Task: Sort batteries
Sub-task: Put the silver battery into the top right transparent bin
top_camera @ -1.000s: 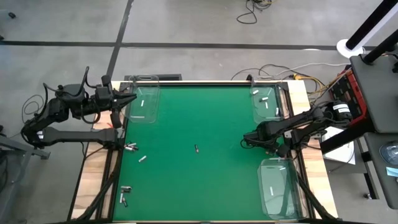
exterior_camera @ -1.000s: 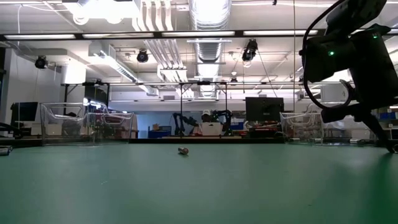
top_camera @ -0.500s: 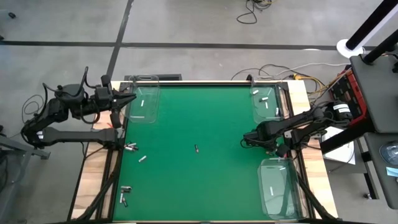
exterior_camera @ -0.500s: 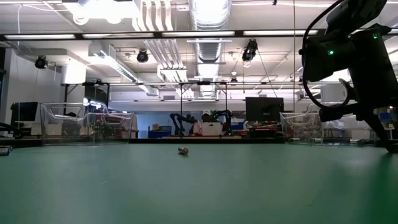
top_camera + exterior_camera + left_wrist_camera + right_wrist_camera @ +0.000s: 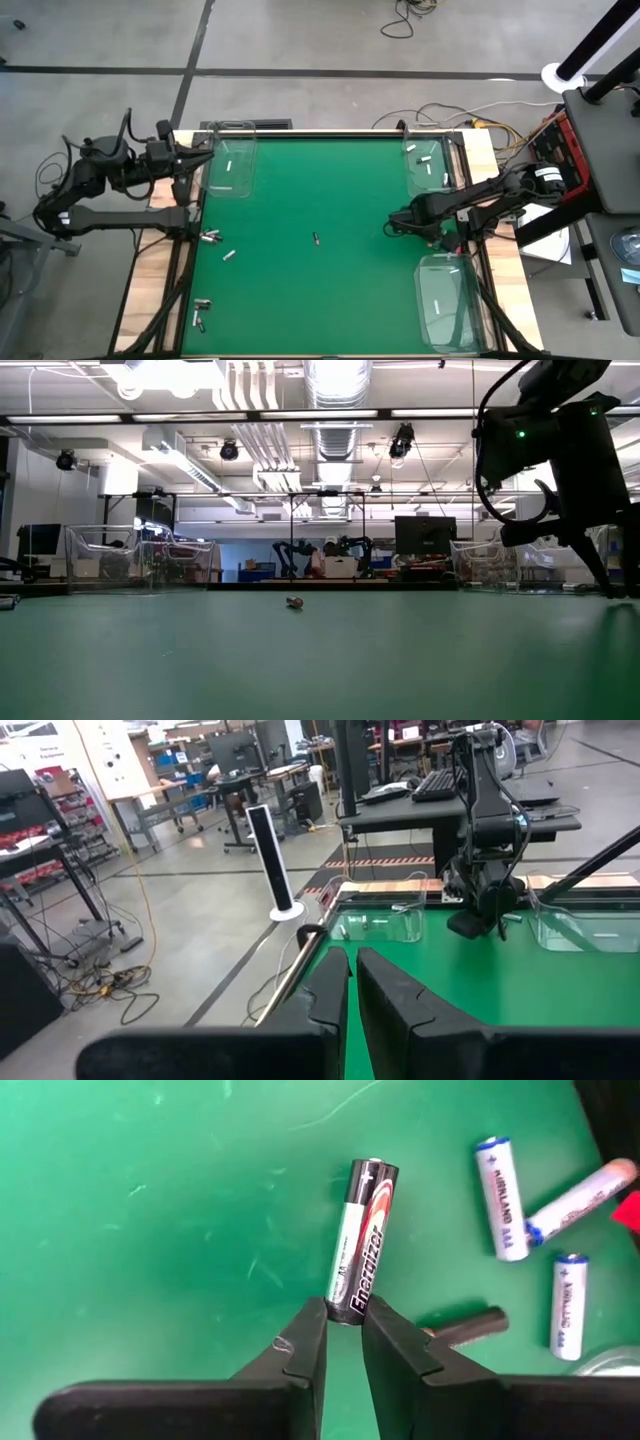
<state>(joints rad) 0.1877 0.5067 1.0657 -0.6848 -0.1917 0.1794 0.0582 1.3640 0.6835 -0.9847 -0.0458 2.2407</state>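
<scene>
Battery (image 5: 362, 1240) sticking lengthwise out past the right gripper (image 5: 343, 1320), fingers (image 5: 300, 1342) clamping its near end above the tabletop (image 5: 150, 1230); left fingers (image 5: 327, 990) nearly touching, waiting far off.

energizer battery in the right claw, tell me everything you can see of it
The Energizer battery is a slim cylinder with a black, silver-green and red wrap and "Energizer" printed along its length. A plus sign marks the far end, which shows a dark metal cap. The right claw pinches its near end between two dark fingers, where that end still shows. It points straight out from the claw over the green mat. Whether it touches the mat cannot be told. It lies apart from the white-and-blue Kirkland batteries nearby.
</scene>
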